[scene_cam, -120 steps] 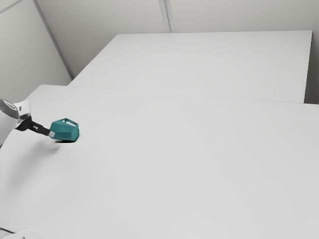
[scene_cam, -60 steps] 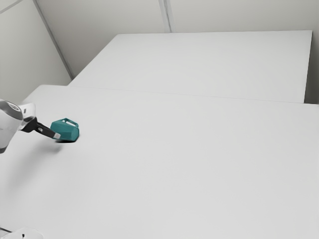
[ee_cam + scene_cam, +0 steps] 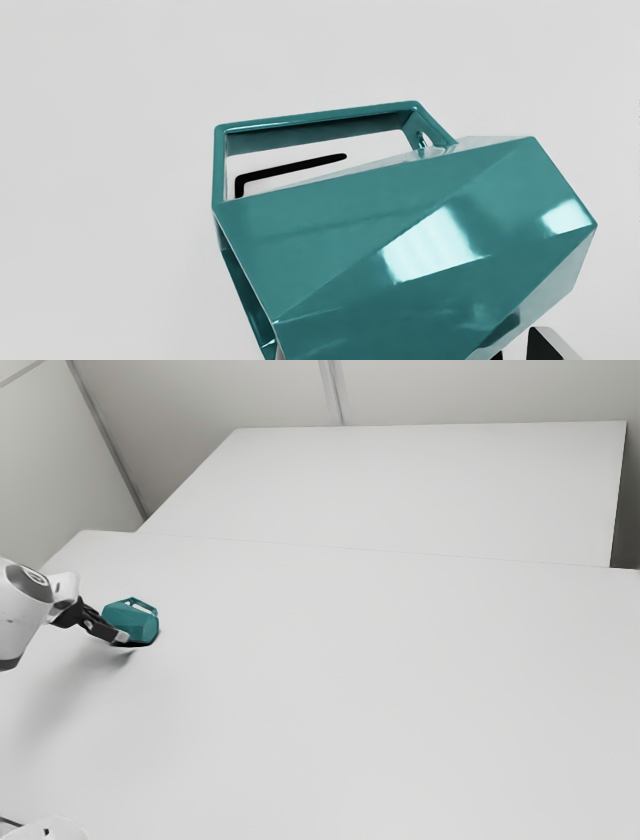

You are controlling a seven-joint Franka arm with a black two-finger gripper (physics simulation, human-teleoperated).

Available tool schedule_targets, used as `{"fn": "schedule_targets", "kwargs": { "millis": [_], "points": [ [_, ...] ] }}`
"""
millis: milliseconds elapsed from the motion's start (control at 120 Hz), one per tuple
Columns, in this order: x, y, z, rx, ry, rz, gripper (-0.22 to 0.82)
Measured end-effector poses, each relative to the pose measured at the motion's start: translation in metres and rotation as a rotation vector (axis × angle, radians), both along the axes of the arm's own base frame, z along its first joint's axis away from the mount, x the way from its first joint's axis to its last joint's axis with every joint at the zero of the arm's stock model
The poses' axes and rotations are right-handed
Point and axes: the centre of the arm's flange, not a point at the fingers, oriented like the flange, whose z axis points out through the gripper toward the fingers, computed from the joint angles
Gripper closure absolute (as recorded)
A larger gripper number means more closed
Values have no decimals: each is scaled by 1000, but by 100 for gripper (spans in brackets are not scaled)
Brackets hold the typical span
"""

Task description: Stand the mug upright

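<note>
A teal faceted mug (image 3: 131,622) lies on its side on the white table, toward the exterior view's left. The gripper (image 3: 122,637) is low beside the mug's near side in that view. The wrist view has the mug (image 3: 400,235) close up, its open mouth at one end and its angular handle (image 3: 320,116) standing out on the side away from the fingers. There the gripper (image 3: 410,351) is open, its tips wide apart by the mug's lower side. One fingertip (image 3: 550,346) is near the base end; the other is mostly hidden near the mouth.
The white table (image 3: 380,690) stretches away to the exterior view's right. Behind it is another large white surface (image 3: 420,490), with grey walls around. A white rounded part (image 3: 50,830) shows at the bottom left corner.
My hand has moved a little toward the exterior view's right and downward, so its tips have gone from the mug's left end along its near side. The mug has stayed where it was.
</note>
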Motion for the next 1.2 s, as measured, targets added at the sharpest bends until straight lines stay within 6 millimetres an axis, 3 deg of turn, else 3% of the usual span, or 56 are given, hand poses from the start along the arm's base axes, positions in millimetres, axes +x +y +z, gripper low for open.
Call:
{"fn": "schedule_targets", "kwargs": {
  "millis": [333, 608, 908, 1200],
  "points": [
    [10, -8, 8, 32, -26, -56, 31],
    [21, -9, 25, 67, -59, -83, 66],
    [24, -11, 35, 90, -75, -97, 74],
    [45, -62, 102, 187, -61, -177, 77]
  ]
}}
